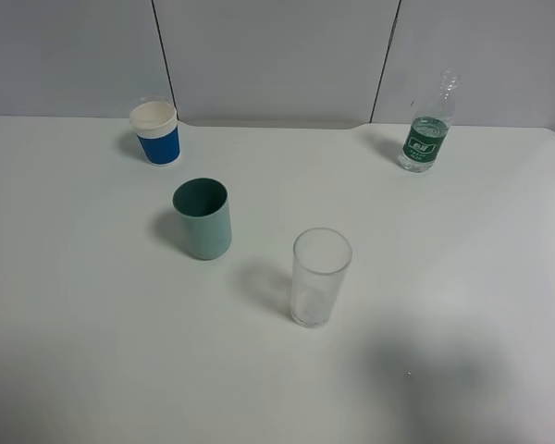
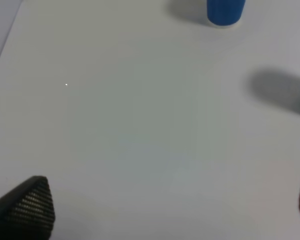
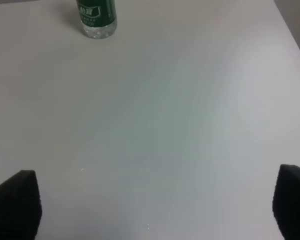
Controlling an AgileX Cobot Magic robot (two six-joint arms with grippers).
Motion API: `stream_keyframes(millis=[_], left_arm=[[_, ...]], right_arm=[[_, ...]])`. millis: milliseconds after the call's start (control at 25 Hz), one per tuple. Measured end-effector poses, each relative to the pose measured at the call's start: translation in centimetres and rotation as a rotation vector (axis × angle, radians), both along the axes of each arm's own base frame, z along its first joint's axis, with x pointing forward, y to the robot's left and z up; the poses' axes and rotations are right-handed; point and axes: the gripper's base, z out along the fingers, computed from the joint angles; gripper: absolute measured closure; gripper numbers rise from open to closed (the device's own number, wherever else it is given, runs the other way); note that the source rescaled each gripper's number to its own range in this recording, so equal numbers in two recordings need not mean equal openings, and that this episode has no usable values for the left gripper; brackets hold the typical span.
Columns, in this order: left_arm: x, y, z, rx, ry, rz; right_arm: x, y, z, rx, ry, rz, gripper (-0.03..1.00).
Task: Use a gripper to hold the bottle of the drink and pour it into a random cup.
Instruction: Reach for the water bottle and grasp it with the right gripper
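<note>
Far right on the table (image 1: 92, 324), the bottle (image 1: 426, 131) stands upright — left and right jaws both spread apart.

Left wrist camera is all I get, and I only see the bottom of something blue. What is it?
Observer: It's a paper cup, blue with a white rim, standing at the back left of the table.
Operator: Where's the drink bottle? I can't see it!
Observer: The bottle stands upright at the back right, apart from all the cups.
Operator: Is there a glass to pour into?
Observer: Yes, a tall clear glass stands near the middle, to the right of a teal cup, and it looks empty.
</note>
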Motion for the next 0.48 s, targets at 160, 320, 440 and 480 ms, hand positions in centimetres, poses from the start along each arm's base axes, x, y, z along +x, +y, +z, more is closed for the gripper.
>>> stream_keyframes(millis=[160, 320, 440, 480], left_arm=[[0.00, 0.00, 0.00, 0.000, 0.000, 0.000], [0.00, 0.00, 0.00, 0.000, 0.000, 0.000], [0.00, 0.00, 0.00, 0.000, 0.000, 0.000], [0.00, 0.00, 0.00, 0.000, 0.000, 0.000]], right_arm=[[0.00, 0.00, 0.00, 0.000, 0.000, 0.000, 0.09], [0.00, 0.00, 0.00, 0.000, 0.000, 0.000, 0.09], [0.00, 0.00, 0.00, 0.000, 0.000, 0.000, 0.09], [0.00, 0.00, 0.00, 0.000, 0.000, 0.000, 0.09]])
